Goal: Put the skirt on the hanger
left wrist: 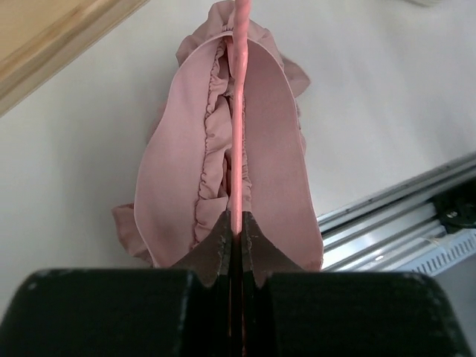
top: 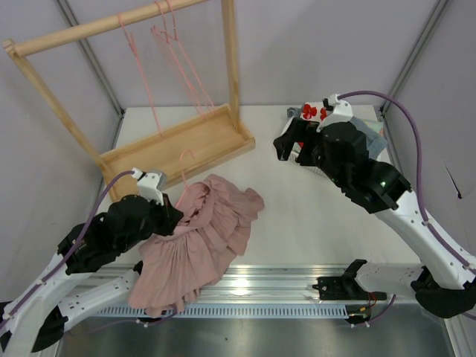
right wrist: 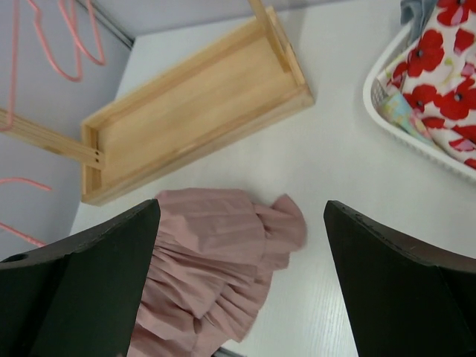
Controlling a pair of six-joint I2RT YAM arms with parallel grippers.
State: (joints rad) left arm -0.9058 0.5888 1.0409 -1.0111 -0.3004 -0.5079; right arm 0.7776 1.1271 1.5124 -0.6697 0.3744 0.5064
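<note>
The dusty-pink pleated skirt point(top: 201, 238) hangs from a hanger over the front left of the table, its hem over the near edge. My left gripper point(top: 167, 212) is shut on a thin pink hanger point(left wrist: 238, 149). The hanger's wire runs straight out from my jaws between the two sides of the skirt's gathered waist point(left wrist: 275, 171). Its hook point(top: 184, 165) sticks out beyond the fabric toward the rack. My right gripper point(top: 286, 149) is open and empty, held above the table's back right. In its wrist view, the right gripper point(right wrist: 242, 216) looks down on the skirt point(right wrist: 216, 245) from a distance.
The wooden rack point(top: 178, 141) stands at the back left with its tray base on the table and several more pink hangers point(top: 178, 52) on its bar. A white basket point(right wrist: 387, 111) holding a flowered cloth point(right wrist: 439, 59) is at the back right. An aluminium rail point(top: 297, 279) runs along the near edge.
</note>
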